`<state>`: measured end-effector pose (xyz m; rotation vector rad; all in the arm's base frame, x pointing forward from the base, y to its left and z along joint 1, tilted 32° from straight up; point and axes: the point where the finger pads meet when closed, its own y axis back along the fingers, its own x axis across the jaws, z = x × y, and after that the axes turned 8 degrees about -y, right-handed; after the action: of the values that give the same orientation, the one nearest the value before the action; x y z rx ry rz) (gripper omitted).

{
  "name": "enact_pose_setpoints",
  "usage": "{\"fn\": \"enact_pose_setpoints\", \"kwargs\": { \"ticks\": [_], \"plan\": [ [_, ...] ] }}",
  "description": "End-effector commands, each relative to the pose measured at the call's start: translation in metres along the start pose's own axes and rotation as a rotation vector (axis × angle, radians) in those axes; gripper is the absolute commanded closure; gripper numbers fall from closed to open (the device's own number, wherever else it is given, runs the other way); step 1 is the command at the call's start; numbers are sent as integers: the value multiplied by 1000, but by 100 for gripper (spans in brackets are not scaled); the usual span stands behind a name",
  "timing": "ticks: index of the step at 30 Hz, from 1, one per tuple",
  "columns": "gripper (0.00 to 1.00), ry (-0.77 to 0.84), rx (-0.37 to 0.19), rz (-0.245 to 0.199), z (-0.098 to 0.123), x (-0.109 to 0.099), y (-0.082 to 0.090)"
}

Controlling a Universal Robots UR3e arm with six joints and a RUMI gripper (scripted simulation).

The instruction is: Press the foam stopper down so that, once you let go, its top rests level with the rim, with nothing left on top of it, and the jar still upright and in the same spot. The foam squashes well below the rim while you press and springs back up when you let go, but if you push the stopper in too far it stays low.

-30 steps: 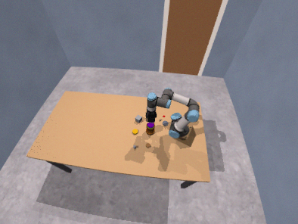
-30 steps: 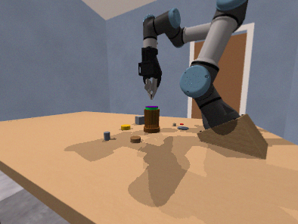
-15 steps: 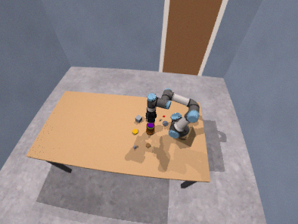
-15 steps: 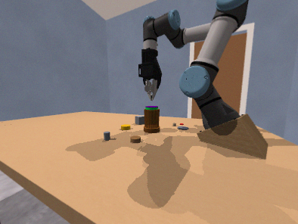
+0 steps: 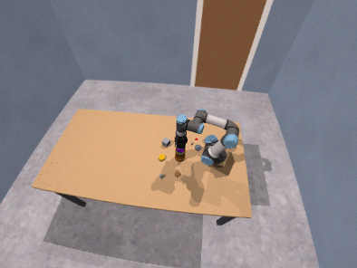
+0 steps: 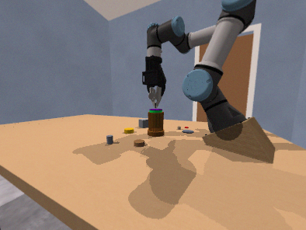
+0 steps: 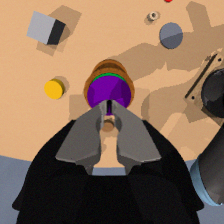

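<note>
A brown ribbed jar [image 6: 155,123] stands upright on the wooden table, also in the top view [image 5: 180,154]. Its purple foam stopper [image 7: 109,91] [image 6: 155,110] sits in the mouth with a thin green ring around it and sticks up slightly above the rim. My gripper [image 6: 156,104] is shut and empty, pointing straight down, with its fingertips just above the stopper's top. In the wrist view the fingertips [image 7: 108,106] overlap the near part of the stopper.
Around the jar lie a yellow disc [image 6: 129,130], a grey cube [image 6: 143,123], a brown disc [image 6: 139,143], a small blue-grey cylinder [image 6: 109,139], a grey-blue disc [image 6: 188,131] and a tiny red piece [image 6: 186,127]. The arm's wooden base wedge [image 6: 241,137] stands to the right.
</note>
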<state>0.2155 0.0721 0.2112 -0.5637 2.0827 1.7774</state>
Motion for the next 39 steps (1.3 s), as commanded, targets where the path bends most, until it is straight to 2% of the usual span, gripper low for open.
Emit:
{"fn": "enact_pose_setpoints", "kwargs": {
  "ticks": [1,39],
  "plan": [
    [100,0,-2,-4,0,-1,-2],
    [100,0,-2,-4,0,-1,-7]
  ]
}}
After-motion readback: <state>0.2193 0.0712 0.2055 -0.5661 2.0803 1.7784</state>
